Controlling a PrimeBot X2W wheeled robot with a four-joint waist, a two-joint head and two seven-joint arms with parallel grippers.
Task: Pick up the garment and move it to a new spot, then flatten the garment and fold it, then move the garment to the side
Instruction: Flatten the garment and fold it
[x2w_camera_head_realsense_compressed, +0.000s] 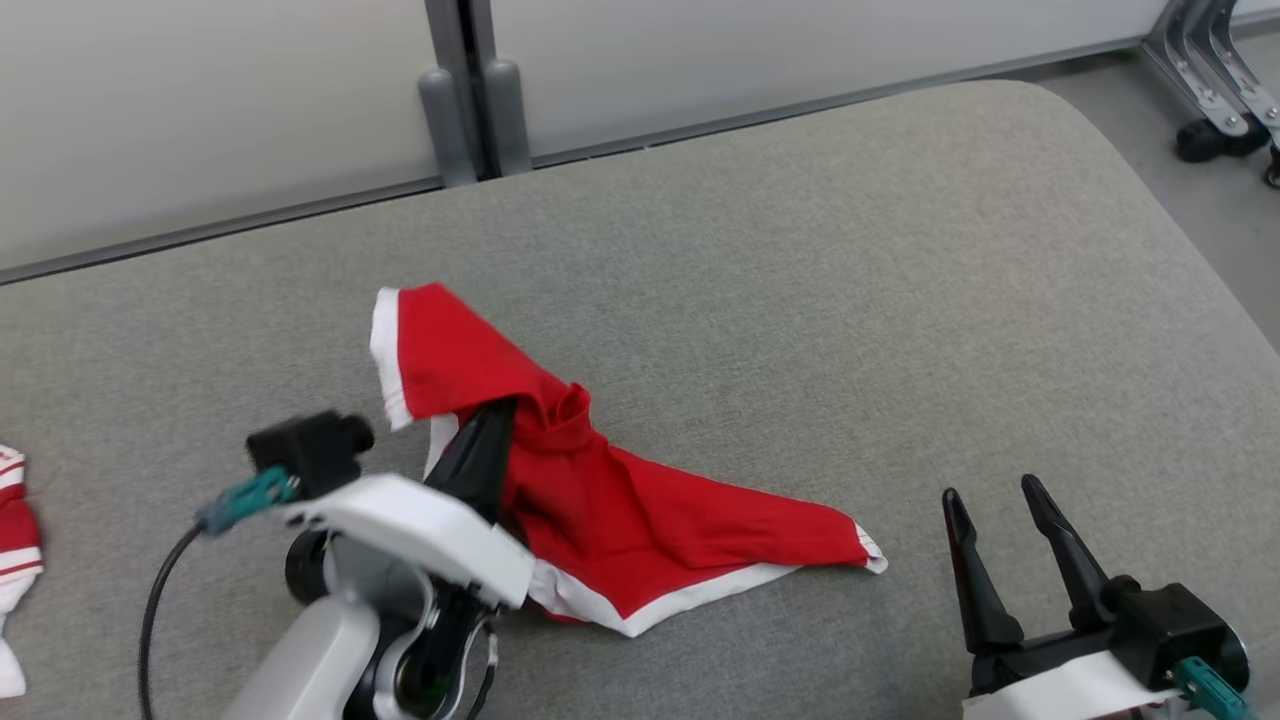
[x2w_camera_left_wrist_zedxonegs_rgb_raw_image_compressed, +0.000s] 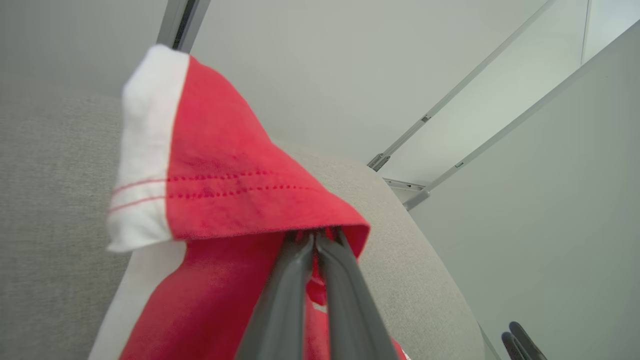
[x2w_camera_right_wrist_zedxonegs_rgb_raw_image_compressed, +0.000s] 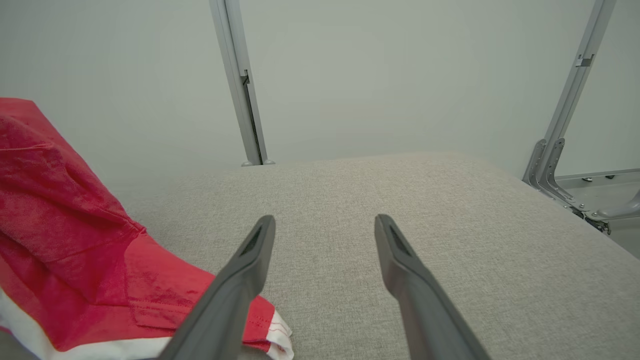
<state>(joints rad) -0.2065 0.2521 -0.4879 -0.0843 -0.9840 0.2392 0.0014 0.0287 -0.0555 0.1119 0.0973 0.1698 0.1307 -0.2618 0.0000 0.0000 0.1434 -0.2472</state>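
The limp red cloth garment with white trim (x2w_camera_head_realsense_compressed: 640, 520) lay crumpled on the grey fabric-covered table (x2w_camera_head_realsense_compressed: 900, 300), with the left end effector (x2w_camera_head_realsense_compressed: 497, 412) pinched shut on a raised fold. The right end effector (x2w_camera_head_realsense_compressed: 990, 492) stood open nearby. Light and floppy, the garment would probably sag when lifted, and its hemmed corners looked like the firmest holds.

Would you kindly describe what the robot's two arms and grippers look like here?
Both the left gripper and right gripper have two long, dark, tapering fingers. Glossy white shells cover the wrists. A black camera block on the left wrist carries a teal connector with a black cable; the right wrist has a teal plug too.
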